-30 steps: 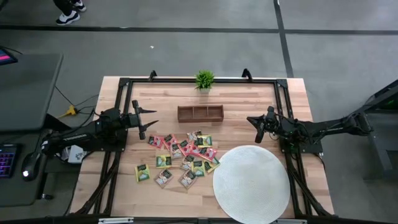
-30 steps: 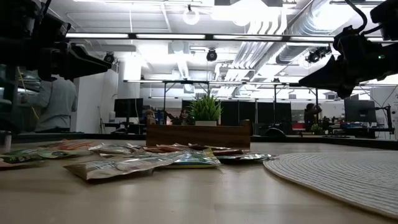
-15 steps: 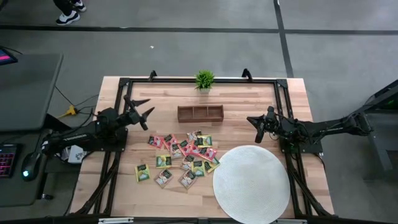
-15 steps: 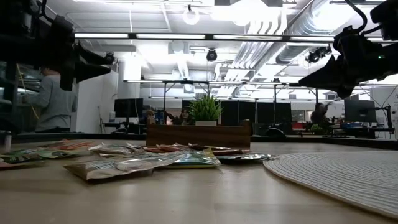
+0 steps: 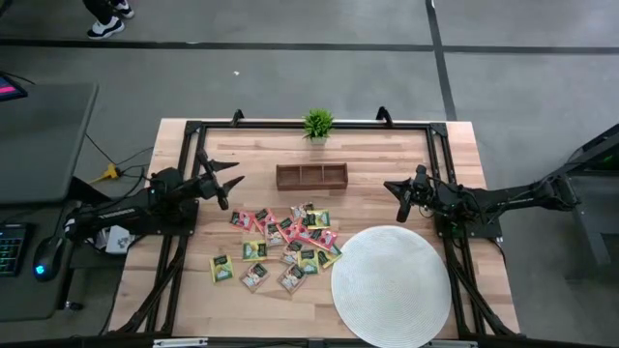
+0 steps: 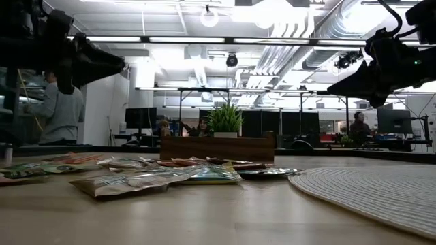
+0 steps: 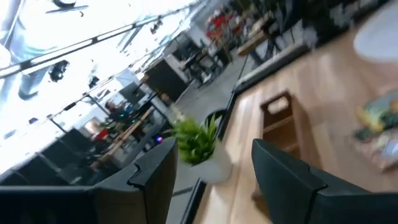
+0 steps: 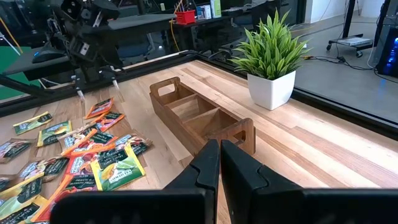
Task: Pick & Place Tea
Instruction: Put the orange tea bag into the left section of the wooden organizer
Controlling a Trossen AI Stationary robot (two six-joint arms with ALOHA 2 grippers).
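Left end effector (image 5: 229, 172) poised above the bench (image 5: 193, 290), fingers apart, nothing held.
Tea packets (image 5: 280, 242) lie scattered mid-bench beside the white mat (image 5: 392, 285); best to descend onto an outlying packet. Right end effector (image 5: 399, 196) waits, fingers together.

packet labels (image 5: 279, 244) too small

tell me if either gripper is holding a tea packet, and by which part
Nothing is held. The left gripper is open in the air, the right gripper is shut on nothing, and the tea packets lie on the table.
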